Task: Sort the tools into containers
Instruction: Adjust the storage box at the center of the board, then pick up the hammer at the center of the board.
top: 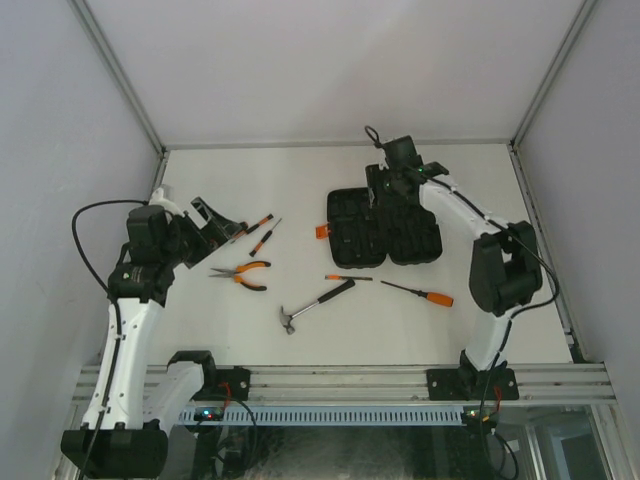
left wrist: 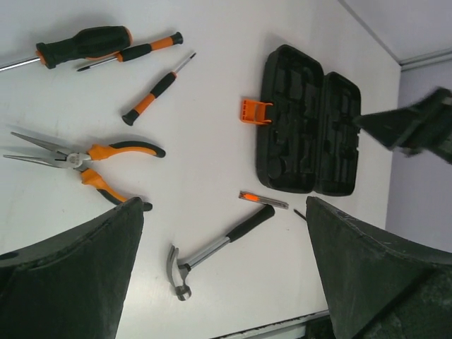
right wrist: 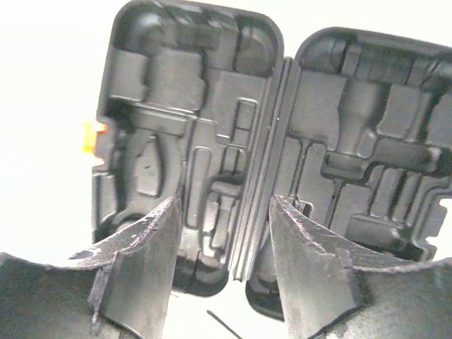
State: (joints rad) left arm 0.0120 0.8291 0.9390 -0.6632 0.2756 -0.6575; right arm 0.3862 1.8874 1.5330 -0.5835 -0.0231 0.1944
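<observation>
Nearest each wrist lens are my own dark, scuffed wedges with rough inner faces. My right jaws stand parted with nothing between them, hovering over the tool case [right wrist: 212,141], which lies opened flat toward the back right of the white counter [top: 280,180]; its hinge line shows through the gap. The case is matte black plastic, rounded at the corners, both halves moulded into bare slots, with an orange latch [right wrist: 90,138] on its left edge. My left jaws are spread wide, released, gripping nothing, above the loose tools on the left. The pliers [left wrist: 92,159] have splayed orange-and-black handles and long thin steel noses. The hammer [left wrist: 212,251] has a black grip and bright head; a short orange-and-steel bit [left wrist: 263,200] sits just beside its handle end. Three screwdrivers [left wrist: 152,95] lie beyond the pliers (the fat black one [left wrist: 85,42] is cut off at the frame edge). An orange-handled screwdriver [top: 420,293] lies near the case, mostly hidden from my left wrist.
</observation>
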